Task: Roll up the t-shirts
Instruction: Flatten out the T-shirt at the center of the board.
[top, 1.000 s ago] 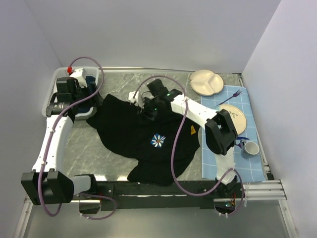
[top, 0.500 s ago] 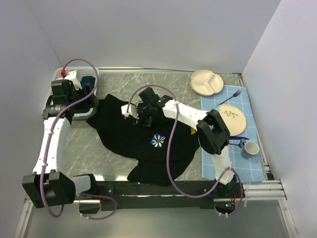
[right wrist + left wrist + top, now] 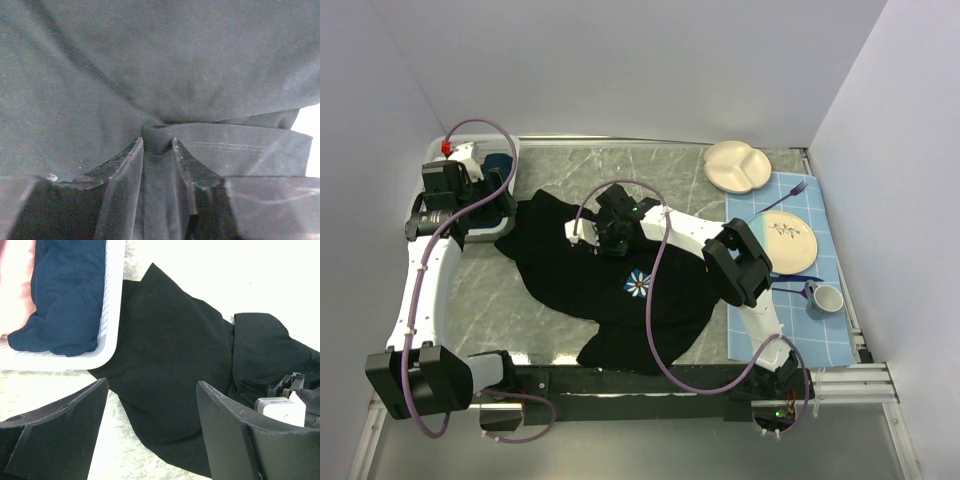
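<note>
A black t-shirt (image 3: 610, 300) lies crumpled and spread on the marble table, its white-and-blue flower print (image 3: 639, 283) facing up. My right gripper (image 3: 603, 236) is pressed down on its upper part. In the right wrist view the right gripper (image 3: 157, 141) is closing on a raised fold of the t-shirt (image 3: 175, 60), near a stitched hem. My left gripper (image 3: 480, 215) hovers open over the shirt's left edge. In the left wrist view the left gripper (image 3: 151, 386) holds nothing, and the black t-shirt (image 3: 170, 355) lies below it.
A white basket (image 3: 112, 300) holding dark blue cloth (image 3: 70, 295) stands at the back left, touching the shirt. At the right a blue checked mat (image 3: 820, 335) carries a plate (image 3: 792, 240), a fork (image 3: 782, 197) and a mug (image 3: 825, 298). A divided plate (image 3: 740, 165) sits behind it.
The right gripper moved down onto the shirt's upper part and its jaws narrowed onto a fold. The left arm shifted slightly back and left, then stayed open and still.
</note>
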Controlling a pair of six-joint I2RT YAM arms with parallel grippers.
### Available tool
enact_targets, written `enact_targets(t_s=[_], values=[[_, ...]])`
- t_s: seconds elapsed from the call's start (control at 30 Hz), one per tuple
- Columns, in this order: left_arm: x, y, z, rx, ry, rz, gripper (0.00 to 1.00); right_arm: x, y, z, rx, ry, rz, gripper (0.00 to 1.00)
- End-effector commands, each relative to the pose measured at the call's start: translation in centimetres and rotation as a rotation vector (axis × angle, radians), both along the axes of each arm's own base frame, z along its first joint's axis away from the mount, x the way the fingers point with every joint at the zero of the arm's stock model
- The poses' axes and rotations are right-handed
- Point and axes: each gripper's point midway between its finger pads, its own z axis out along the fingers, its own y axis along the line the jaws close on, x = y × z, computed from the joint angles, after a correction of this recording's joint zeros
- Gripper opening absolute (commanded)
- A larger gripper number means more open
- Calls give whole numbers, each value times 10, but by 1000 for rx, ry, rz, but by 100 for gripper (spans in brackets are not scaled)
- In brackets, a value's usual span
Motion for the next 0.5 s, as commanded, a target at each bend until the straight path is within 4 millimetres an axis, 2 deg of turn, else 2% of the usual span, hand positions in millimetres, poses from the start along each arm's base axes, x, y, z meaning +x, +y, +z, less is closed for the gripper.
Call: enact_targets(t_s=[0.0, 0.17, 0.3, 0.4, 0.43, 0.47], values=[[4, 0, 9, -6, -28, -3, 77, 14, 13, 19, 48, -65, -29, 33], [3, -2, 6, -17, -27, -9, 77, 17, 11, 13, 29, -63, -56, 25], [2, -2, 6, -10, -28, -15, 77, 15, 9, 15, 26, -45, -66, 8], [1, -2, 6, 4, -33, -31, 77, 18, 1, 41, 55, -64, -108, 1], [2, -2, 7, 8, -41, -35, 77, 21, -3, 71, 100, -101, -133, 0], [3, -3, 8, 10, -46, -41, 78, 25, -7, 89, 130, -117, -177, 0]])
